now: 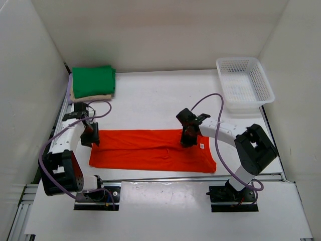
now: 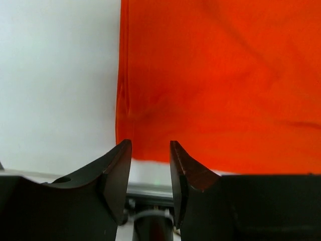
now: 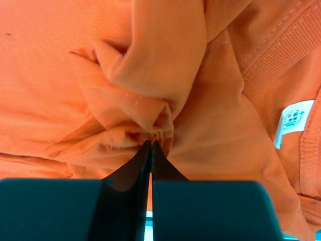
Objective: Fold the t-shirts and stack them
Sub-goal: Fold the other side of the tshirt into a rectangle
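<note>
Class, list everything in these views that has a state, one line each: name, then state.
orange-red t-shirt: lying flat as a long strip, partly folded
green t-shirt: folded, stacked on top
tan t-shirt: folded, under the green one
white basket: upright
left gripper: open, holding nothing
right gripper: shut, pinching orange-red cloth

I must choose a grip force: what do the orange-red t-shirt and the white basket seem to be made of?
The orange-red t-shirt: soft matte knit cloth, probably cotton jersey; it wrinkles and bunches, with stitched seams and a ribbed collar. The white basket: rigid plastic, it seems, with a smooth finish; its walls hold a regular lattice of holes.
</note>
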